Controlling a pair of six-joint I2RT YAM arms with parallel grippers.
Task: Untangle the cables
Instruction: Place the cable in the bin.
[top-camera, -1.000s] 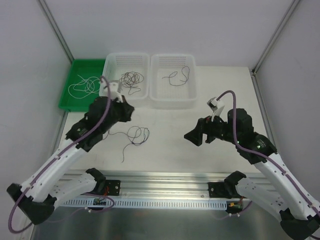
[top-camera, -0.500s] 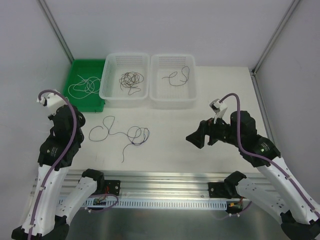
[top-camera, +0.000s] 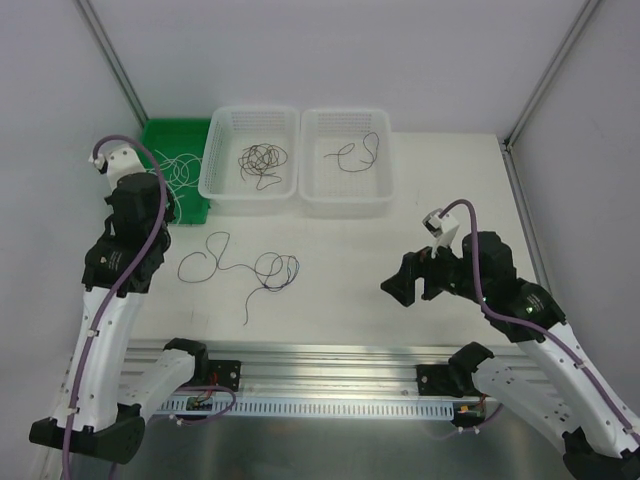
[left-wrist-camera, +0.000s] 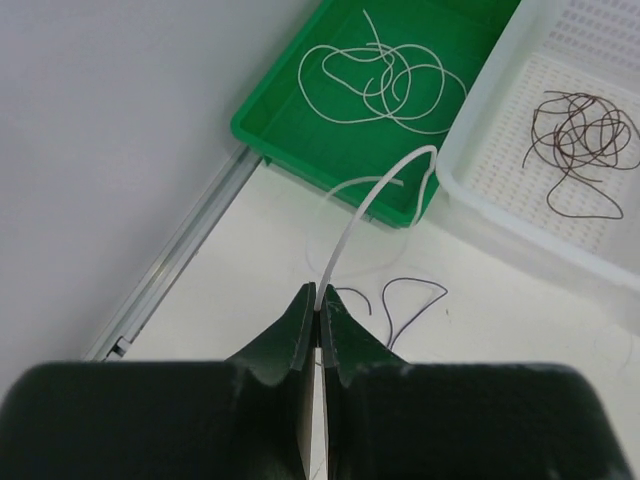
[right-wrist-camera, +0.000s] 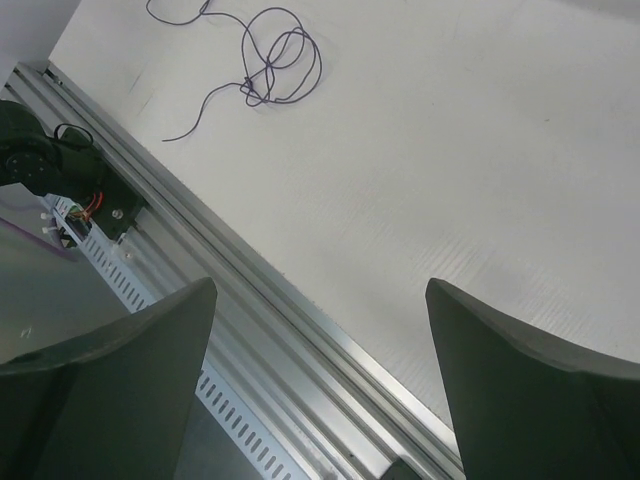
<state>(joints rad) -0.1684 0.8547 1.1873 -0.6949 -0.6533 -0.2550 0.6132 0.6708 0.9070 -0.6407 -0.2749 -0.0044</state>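
Left jaws pinched shut on the whitish cable (left-wrist-camera: 345, 235), arm upright beside the green tray (top-camera: 160, 135); right jaws wide apart, empty, over the bench (top-camera: 340, 260).

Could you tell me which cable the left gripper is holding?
The whitish cable, hanging loose from the shut left gripper; the dark cables lie untouched.
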